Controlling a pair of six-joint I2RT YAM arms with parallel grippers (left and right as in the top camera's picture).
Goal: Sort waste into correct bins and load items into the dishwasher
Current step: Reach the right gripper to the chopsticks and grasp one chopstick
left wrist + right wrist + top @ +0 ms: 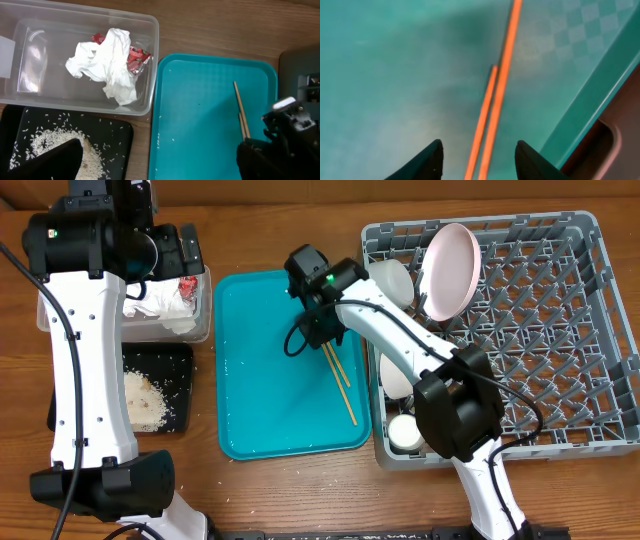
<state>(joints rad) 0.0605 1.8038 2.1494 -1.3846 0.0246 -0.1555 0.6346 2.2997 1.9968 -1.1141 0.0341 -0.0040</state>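
Counter (280, 490) from above: grey dish rack (480, 225) fills the 3 o'clock side, teal tray (260, 380) sits centre, touching or just beside the rack's 9 o'clock wall. Clear tub (205, 310) at 10 o'clock, black tray (175, 355) right below it at 8 o'clock, both just beside the teal tray. Rack load is all along its 9 o'clock side: pink plate (452, 270) on edge toward 12, white bowl (392, 280) next to it, small white cup (405, 433) down at the 7 o'clock corner. Tub holds the crumpled napkins (107, 65) with the red-and-white wrappers (136, 57) tucked against them. Rice crumbs (145, 400) are heaped in the black tray; a few stray grains on the teal tray. Two chopsticks (340, 385) lie flat, side by side, at the teal tray's 4 o'clock part, near its rim. Right gripper (482, 160) is low over their upper ends, jaws parted partway and straddling both sticks, gap on each side, not clamping. Left gripper (152, 155) hangs above the tub and black tray, spread wide, holding nothing.
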